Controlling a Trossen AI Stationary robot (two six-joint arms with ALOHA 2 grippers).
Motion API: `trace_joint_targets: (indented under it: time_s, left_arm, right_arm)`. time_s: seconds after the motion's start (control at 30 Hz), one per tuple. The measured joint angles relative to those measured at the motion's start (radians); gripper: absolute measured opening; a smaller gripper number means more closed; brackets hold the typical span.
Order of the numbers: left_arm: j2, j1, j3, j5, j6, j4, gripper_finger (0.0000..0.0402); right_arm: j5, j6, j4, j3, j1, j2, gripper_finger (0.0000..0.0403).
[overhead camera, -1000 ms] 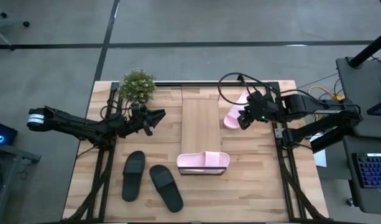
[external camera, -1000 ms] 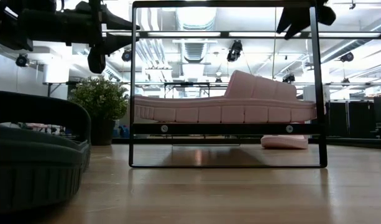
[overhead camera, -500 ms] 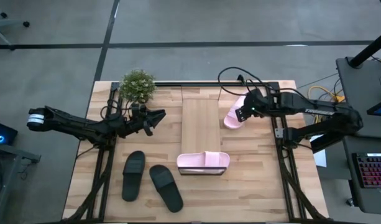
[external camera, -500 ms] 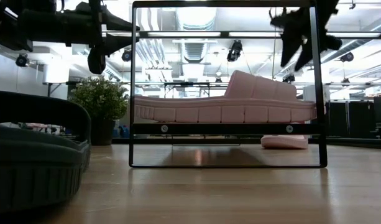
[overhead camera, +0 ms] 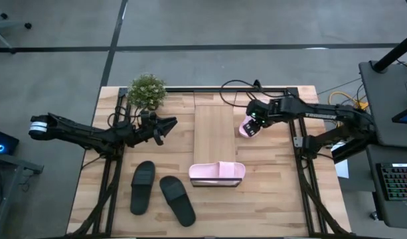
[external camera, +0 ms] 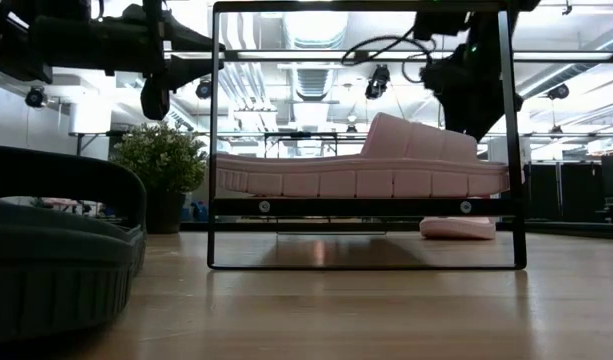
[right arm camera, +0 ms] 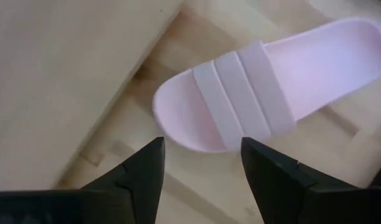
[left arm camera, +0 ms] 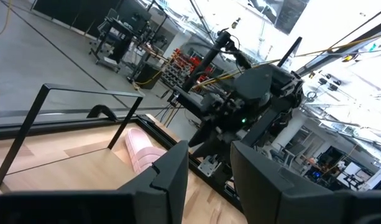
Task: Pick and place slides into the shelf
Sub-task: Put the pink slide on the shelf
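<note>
Your right gripper (overhead camera: 251,122) hangs over the pink slide (overhead camera: 247,125) that lies on the table (overhead camera: 276,192) just beside the shelf's (overhead camera: 214,129) right edge. The right wrist view shows its fingers (right arm camera: 135,173) spread apart with nothing between them, the slide's (right arm camera: 265,93) strap just ahead and the shelf board (right arm camera: 66,74) alongside. In the low view this gripper (external camera: 473,85) is well above that slide (external camera: 457,228), not touching it.

The other pink slide (overhead camera: 217,172) sits crosswise on the near end of the shelf. The two black slides (overhead camera: 143,187) (overhead camera: 177,200) lie side by side on the table, left of the shelf.

Your left gripper (overhead camera: 164,127) waits above the table near the potted plant (overhead camera: 147,91); its fingers (left arm camera: 171,177) stand apart and empty.
</note>
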Motion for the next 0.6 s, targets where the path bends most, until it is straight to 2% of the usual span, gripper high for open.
trace_joint_targets:
  time_s: [0.37,0.6]
  left_arm:
    - [0.000,0.000,0.000,0.000,0.000,0.000,0.0107]
    - [0.000,0.000,-0.001,0.000,0.000,0.001,0.0107]
  right_arm:
    - [0.033,-0.137,-0.035,0.027,0.000,0.153,0.0203]
    - [0.066,-0.140,-0.070,0.027,-0.034,0.152,0.0201]
